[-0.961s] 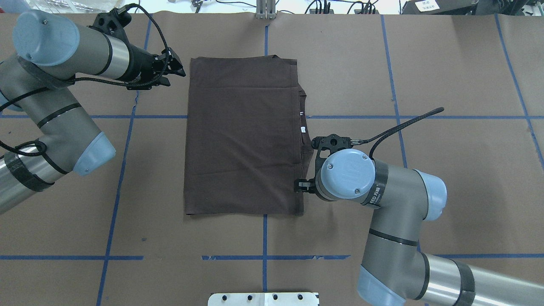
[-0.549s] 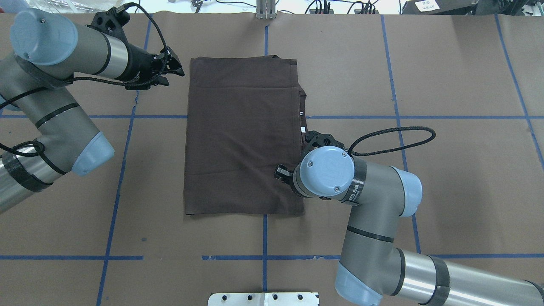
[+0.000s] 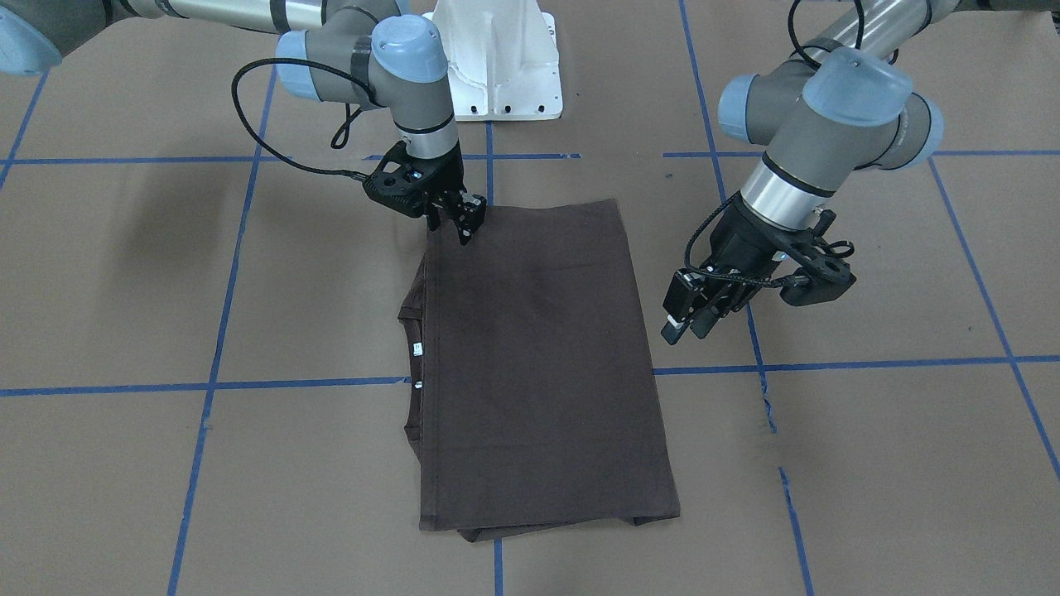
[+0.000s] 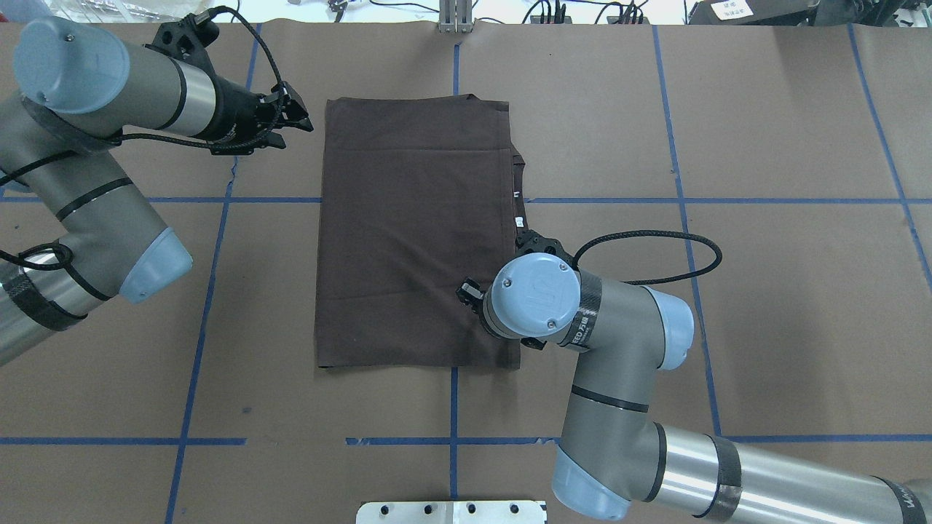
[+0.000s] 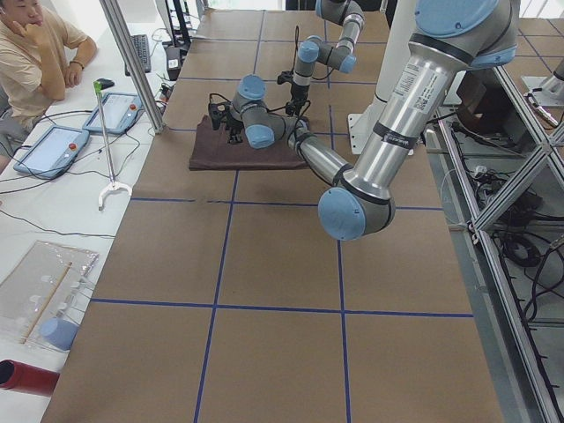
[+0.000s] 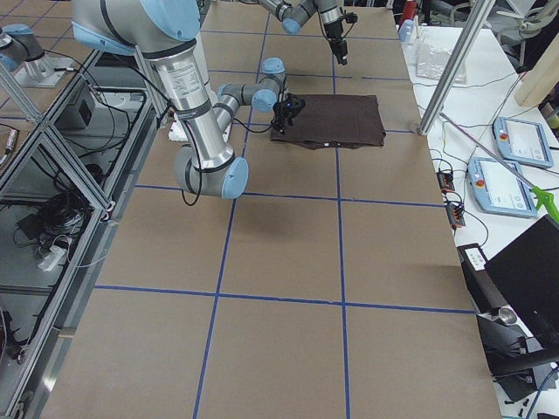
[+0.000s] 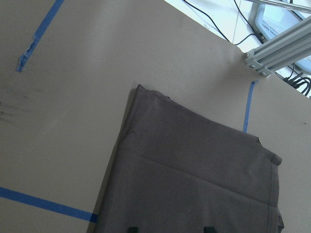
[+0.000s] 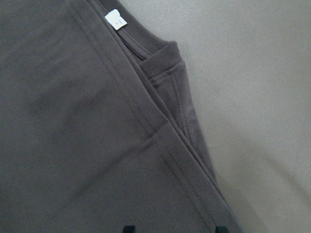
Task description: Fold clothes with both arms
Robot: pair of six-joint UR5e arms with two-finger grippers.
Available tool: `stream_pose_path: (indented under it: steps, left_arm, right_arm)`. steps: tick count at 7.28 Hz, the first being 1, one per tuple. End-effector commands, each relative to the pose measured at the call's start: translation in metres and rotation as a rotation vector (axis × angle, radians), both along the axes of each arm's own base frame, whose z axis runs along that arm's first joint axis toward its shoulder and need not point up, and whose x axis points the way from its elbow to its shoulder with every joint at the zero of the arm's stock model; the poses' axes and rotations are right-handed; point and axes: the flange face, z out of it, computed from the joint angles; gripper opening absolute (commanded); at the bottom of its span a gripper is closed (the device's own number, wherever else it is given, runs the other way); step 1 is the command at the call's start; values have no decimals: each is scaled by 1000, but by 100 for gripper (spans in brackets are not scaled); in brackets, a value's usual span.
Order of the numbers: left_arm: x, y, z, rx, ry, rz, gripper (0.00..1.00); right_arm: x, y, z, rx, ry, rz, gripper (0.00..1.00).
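The dark brown T-shirt point(image 4: 415, 233) lies folded into a flat rectangle at the table's middle, also in the front view point(image 3: 538, 364). Its collar and white neck tag point(image 8: 115, 19) peek out along the edge on my right. My right gripper point(image 3: 454, 225) is open and points down over the shirt's near corner on that side; in the overhead view it point(image 4: 472, 295) is mostly hidden under its wrist. My left gripper point(image 3: 683, 327) is open and empty, hovering beside the shirt's far left corner without touching it point(image 4: 298, 120). The left wrist view shows that corner point(image 7: 194, 174).
The table is covered in brown paper with blue tape lines point(image 4: 453, 415). The white robot base point(image 3: 497, 58) stands at the near edge. Cables and a metal post point(image 4: 455, 14) line the far edge. An operator point(image 5: 35, 53) and teach pendants point(image 5: 53, 150) are beyond the table.
My right arm has swung left, carrying its gripper from the shirt's right edge to over the cloth. My left gripper has hardly moved beside the far left corner.
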Motion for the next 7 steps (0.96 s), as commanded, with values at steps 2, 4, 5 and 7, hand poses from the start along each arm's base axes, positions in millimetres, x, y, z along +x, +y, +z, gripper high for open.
stream_pose_path:
  steps: [2, 4, 5, 7]
  left_arm:
    - [0, 0, 0, 1, 0, -1, 57]
    - [-1, 1, 3, -2, -3, -2, 57]
    - [-1, 1, 2, -1, -2, -2, 57]
    - [-1, 1, 2, -1, -2, -3, 57]
  right_arm:
    - [-11, 18, 6, -6, 10, -25, 73]
    - [-16, 27, 9, -8, 14, -38, 78]
    - [-18, 26, 11, -9, 18, -38, 77]
    - [-18, 25, 12, -8, 22, -39, 56]
